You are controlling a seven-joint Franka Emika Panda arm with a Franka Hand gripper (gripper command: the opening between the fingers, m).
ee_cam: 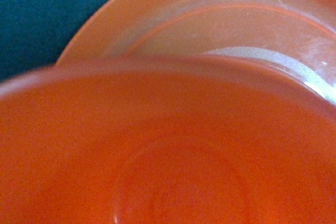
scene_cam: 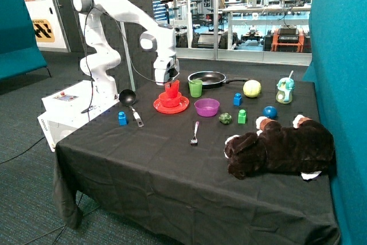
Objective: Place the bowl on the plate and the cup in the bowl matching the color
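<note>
We see the red cup [scene_cam: 172,89] right under the gripper [scene_cam: 167,80], standing in or just above the red-orange bowl [scene_cam: 170,101], which sits on the red plate [scene_cam: 171,107] on the black-draped table [scene_cam: 172,164]. In the wrist view the cup's inside [ee_cam: 168,171] fills most of the picture, with the plate's rim [ee_cam: 105,24] beyond it. We cannot tell whether the gripper is clamped on the cup or let go. We read no writing on these things. Near the plate stand a green cup [scene_cam: 195,88], a purple bowl [scene_cam: 207,107] and a black frying pan [scene_cam: 207,78]; a ladle [scene_cam: 129,101] lies on the plate's other side.
</note>
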